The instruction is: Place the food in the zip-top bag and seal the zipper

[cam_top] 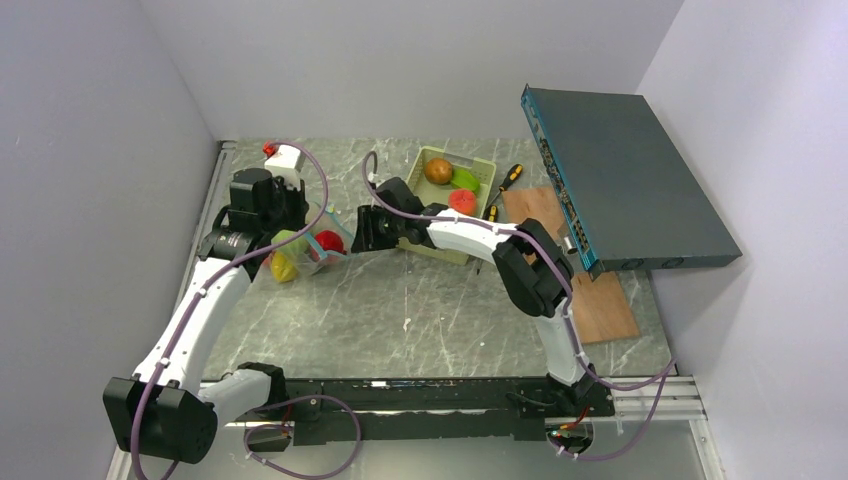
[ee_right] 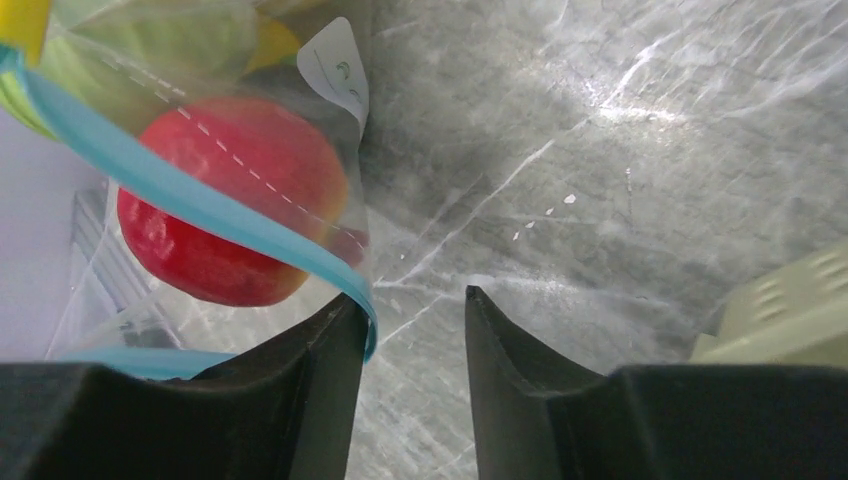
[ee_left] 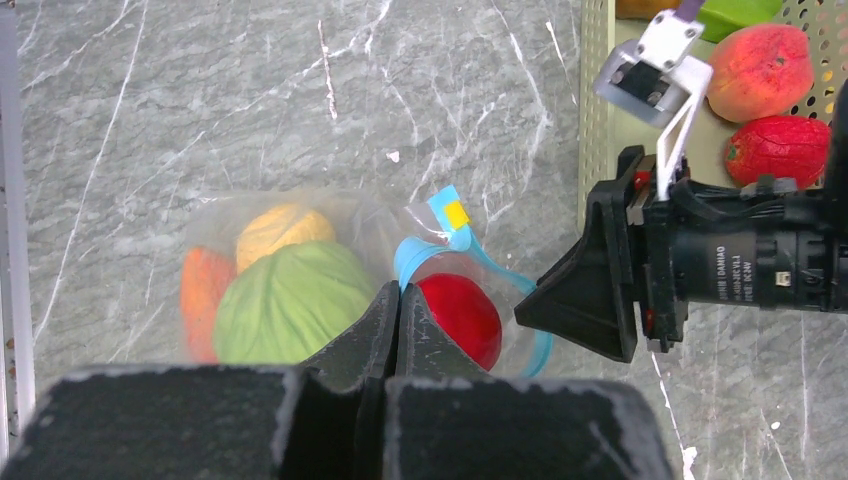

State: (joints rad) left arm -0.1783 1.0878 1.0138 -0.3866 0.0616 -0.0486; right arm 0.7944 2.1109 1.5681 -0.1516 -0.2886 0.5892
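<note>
Fruit fills the bag (ee_left: 390, 225), which lies on the grey marble table (cam_top: 420, 300) toward ten o'clock in the overhead view. A green fruit (ee_left: 290, 300), a yellow fruit (ee_left: 280, 230), an orange fruit (ee_left: 200, 290) and a red fruit (ee_left: 465, 315) show through the clear plastic.

The left pincer (ee_left: 398, 295) is squeezed fully shut. Its tips pinch the bag at the mouth, where the light blue zipper (ee_left: 405, 260) runs in between them. From there, in the left wrist view, the zipper loops around the red fruit toward four o'clock, so the mouth gapes unsealed.

The right pincer (ee_right: 410, 300) stands about half open and has hold of nothing. In its own camera the zipper rests against the inner face of the finger on the nine o'clock side, and bare table shows in the gap.

A pale green basket (ee_left: 595, 120) sits at two o'clock from the bag in the overhead view. It holds a peach (ee_left: 770, 60), a dark red fruit (ee_left: 785, 150) and a green piece (ee_left: 740, 12).
</note>
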